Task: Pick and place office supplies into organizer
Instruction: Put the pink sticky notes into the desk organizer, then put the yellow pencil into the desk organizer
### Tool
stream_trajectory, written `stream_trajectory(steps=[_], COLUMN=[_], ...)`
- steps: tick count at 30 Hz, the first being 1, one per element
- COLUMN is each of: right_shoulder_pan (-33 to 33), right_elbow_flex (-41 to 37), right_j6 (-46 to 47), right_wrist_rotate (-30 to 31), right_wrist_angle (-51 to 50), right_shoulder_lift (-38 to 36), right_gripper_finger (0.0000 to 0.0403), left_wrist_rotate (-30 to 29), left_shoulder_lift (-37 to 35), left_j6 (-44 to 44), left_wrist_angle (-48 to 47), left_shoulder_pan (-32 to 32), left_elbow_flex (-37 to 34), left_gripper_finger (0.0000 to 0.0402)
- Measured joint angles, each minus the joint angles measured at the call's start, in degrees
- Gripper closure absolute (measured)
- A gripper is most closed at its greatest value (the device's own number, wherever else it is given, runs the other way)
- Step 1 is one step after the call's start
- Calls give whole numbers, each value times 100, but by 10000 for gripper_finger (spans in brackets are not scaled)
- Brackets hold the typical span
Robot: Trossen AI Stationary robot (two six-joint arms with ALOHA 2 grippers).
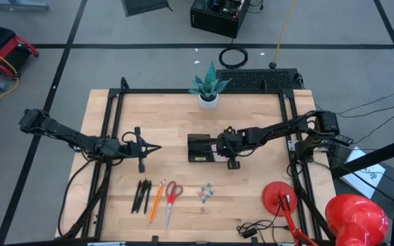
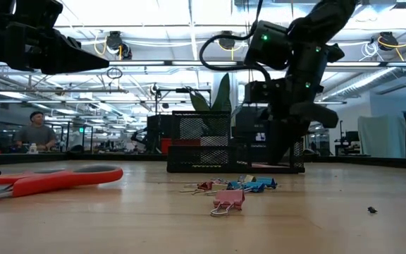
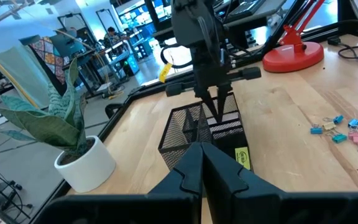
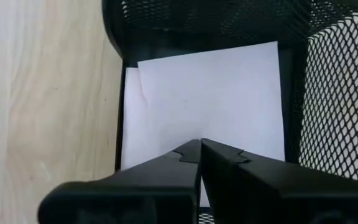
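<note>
right gripper (image 4: 200, 144) fingers together over white pad (image 4: 210, 106) in mesh organizer (image 1: 200, 148); lift straight up, then head to scissors (image 1: 171, 198) at 7 o'clock; left gripper (image 1: 157, 147) closed, idle

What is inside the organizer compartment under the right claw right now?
A pale square pad lies flat on the floor of the black mesh organizer, with the shut right claw just above it. The claw covers the pad's near edge, and the other compartment is out of sight there.

A potted plant (image 1: 208, 87) in a white pot stands at the table's far edge; a red desk lamp (image 1: 280, 198) sits near right.
</note>
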Motion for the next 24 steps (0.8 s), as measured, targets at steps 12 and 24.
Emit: stream_trajectory(steps=[12, 24], right_shoulder_pan=[71, 459], right_elbow_flex=[4, 644], right_j6=[27, -37], right_wrist_rotate=[361, 755], right_wrist_angle=[266, -10], right_shoulder_lift=[-53, -402], right_gripper_finger=[402, 401], left_wrist_rotate=[0, 9], left_shoulder_lift=[0, 0], left_j6=[-12, -32], left_wrist_angle=[0, 2], left_shoulder_pan=[0, 0], left_elbow_flex=[0, 0], left_gripper_finger=[387, 387])
